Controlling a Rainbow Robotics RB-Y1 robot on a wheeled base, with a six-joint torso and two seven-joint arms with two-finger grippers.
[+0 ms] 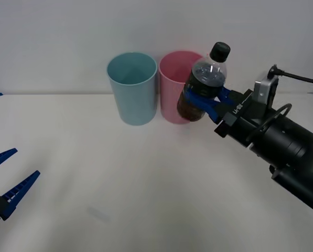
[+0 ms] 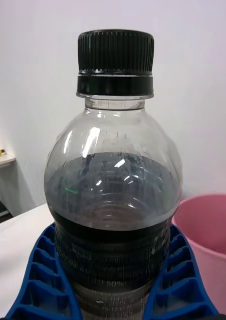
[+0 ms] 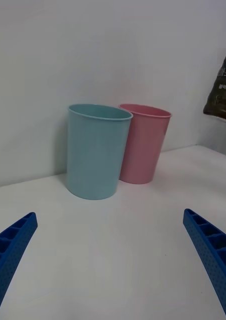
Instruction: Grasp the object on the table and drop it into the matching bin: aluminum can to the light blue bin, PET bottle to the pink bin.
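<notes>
Black-capped PET bottle (image 1: 206,84) (dark liquid inside) held upright beside pink bin (image 1: 173,89).

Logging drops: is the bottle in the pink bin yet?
Not yet. The right gripper holds the PET bottle upright beside the pink bin.

Two bins are standing side by side near the far edge of the table (image 1: 119,184), touching or nearly so: the light blue bin (image 1: 132,88) to the left, the pink bin (image 1: 173,89) to the right. The right gripper (image 1: 204,100) is holding the bottle (image 1: 205,84) upright in the air, off the table, just right of and in front of the pink bin's rim. The left gripper (image 1: 7,181) is hovering at the near left corner, well apart from both bins.
</notes>
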